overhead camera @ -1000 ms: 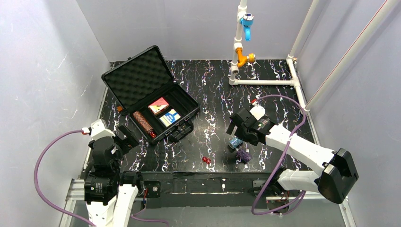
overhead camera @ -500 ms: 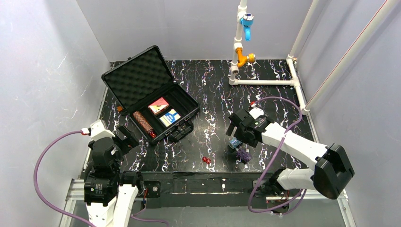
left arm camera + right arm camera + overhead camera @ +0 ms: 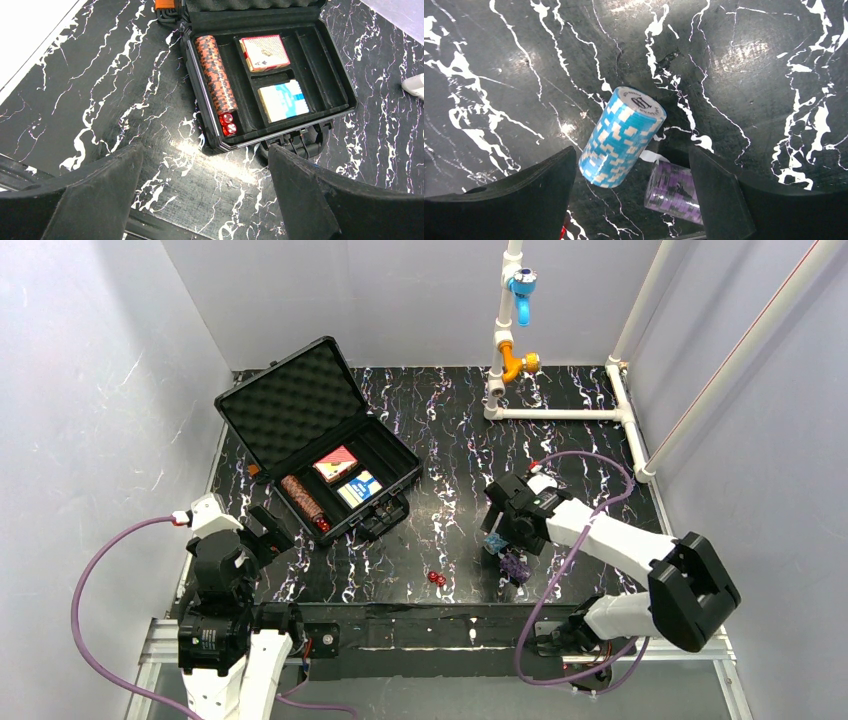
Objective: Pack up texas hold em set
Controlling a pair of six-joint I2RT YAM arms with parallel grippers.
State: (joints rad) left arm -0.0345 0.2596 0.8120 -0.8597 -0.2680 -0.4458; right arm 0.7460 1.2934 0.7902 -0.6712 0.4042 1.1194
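The black case point(image 3: 398, 462) lies open at the left, its foam lid point(image 3: 290, 405) tilted back. Inside are a brown chip stack point(image 3: 215, 75), a red card box point(image 3: 264, 51), a blue card box point(image 3: 286, 101) and two red dice point(image 3: 227, 123). A blue chip stack point(image 3: 621, 137) and a purple chip stack point(image 3: 674, 192) lie on their sides on the table. My right gripper point(image 3: 631, 150) is open and straddles the blue stack without closing on it. Two more red dice point(image 3: 437, 579) lie near the front. My left gripper point(image 3: 205, 150) is open and empty, just in front of the case.
A white pipe frame point(image 3: 560, 413) with blue and orange fittings stands at the back right. The case's handle point(image 3: 295, 145) sticks out toward my left gripper. White walls close in the table on three sides.
My right gripper has come down and forward over the blue chip stack, and its jaws have narrowed slightly. The left arm has not moved.
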